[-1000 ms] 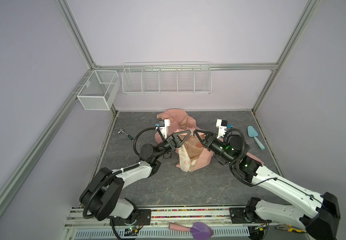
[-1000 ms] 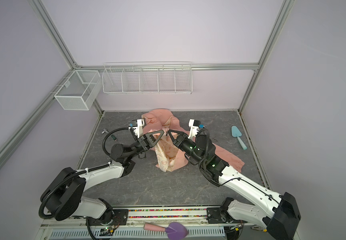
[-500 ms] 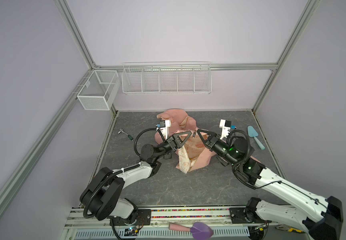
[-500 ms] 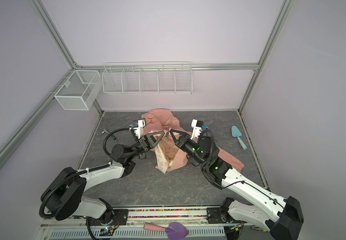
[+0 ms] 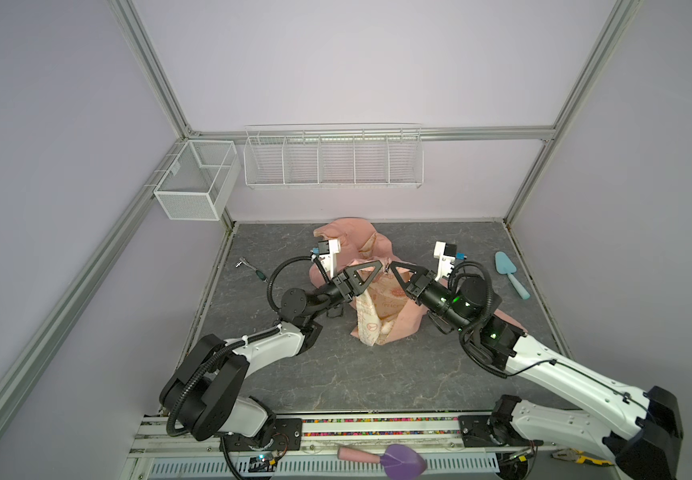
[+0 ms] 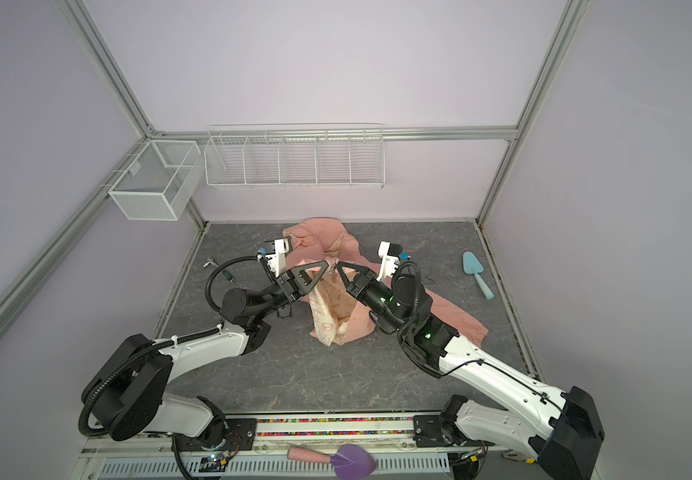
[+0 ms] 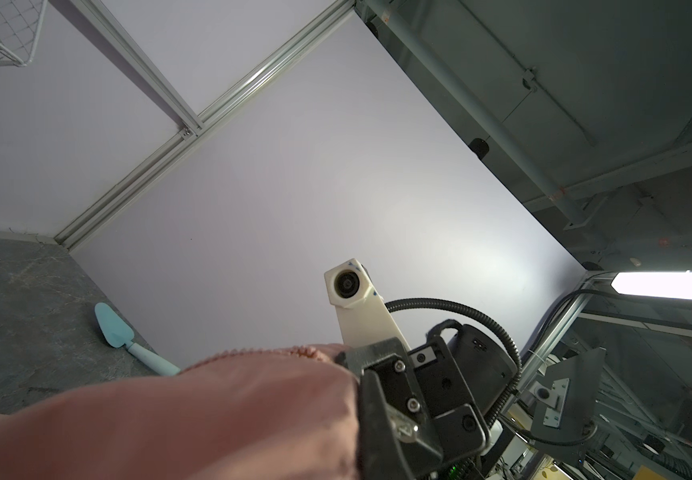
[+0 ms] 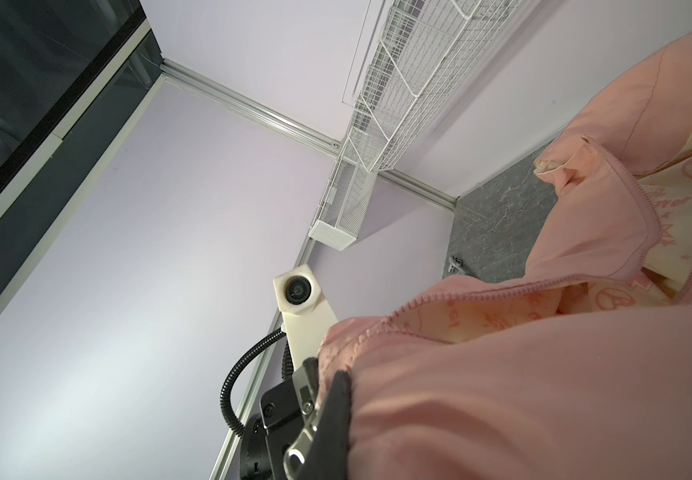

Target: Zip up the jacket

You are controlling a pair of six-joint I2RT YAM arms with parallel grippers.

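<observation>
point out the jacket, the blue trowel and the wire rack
jacket [image 5: 348, 232]: in a top view, pink outer fabric at the far end
blue trowel [image 5: 504, 264]: in a top view, the blade
wire rack [image 5: 336, 164]: in a top view, middle compartment front

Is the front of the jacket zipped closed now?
No, in the right wrist view the zipper edges of the jacket stand apart, and the cream lining shows between them.

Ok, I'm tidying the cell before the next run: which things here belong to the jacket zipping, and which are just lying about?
In use:
jacket
left gripper and right gripper, both shut on its fabric

Lying about:
blue scoop
purple scoop
small metal tool
wire rack
mesh basket
</observation>
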